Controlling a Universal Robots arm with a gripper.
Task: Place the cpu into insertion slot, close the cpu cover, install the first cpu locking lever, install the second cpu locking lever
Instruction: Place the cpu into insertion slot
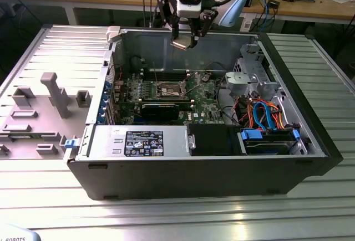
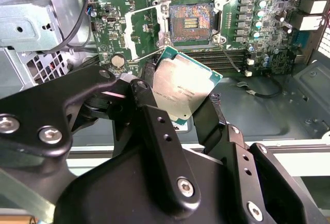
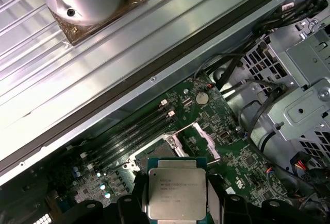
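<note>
The slatted metal table (image 1: 166, 219) is carrying the black computer case (image 1: 222, 177), which is lying on its side with its open face turned up. Inside, the green motherboard (image 1: 208, 94) is spreading out around the insertion slot (image 1: 169, 91).

On the camera's side of that slot, the grey power supply (image 1: 144, 141) is wearing a black-and-white label (image 1: 143, 143) whose fine print is too small to make out. To the exterior view's right of the slot, a silver drive cage (image 1: 249, 77) is crowding in, and blue and orange cables (image 1: 263, 113) are looping on that same side.

The gripper (image 1: 184, 40) is hanging high over the slot, near the rim of the case's far wall, with open air between them. Its fingers are clenching the cpu (image 1: 180, 45) by two opposite edges.

In the second wrist view the slot (image 2: 191, 23) is lying bare, its dark centre uncovered. The cpu cover (image 2: 129, 36) is standing swung open just beside it. The cpu (image 2: 183, 87) is hanging tilted, one corner pointing toward the slot's rim. In the first wrist view the cpu (image 3: 177, 193) is showing faint lines of print on its silver top.
</note>
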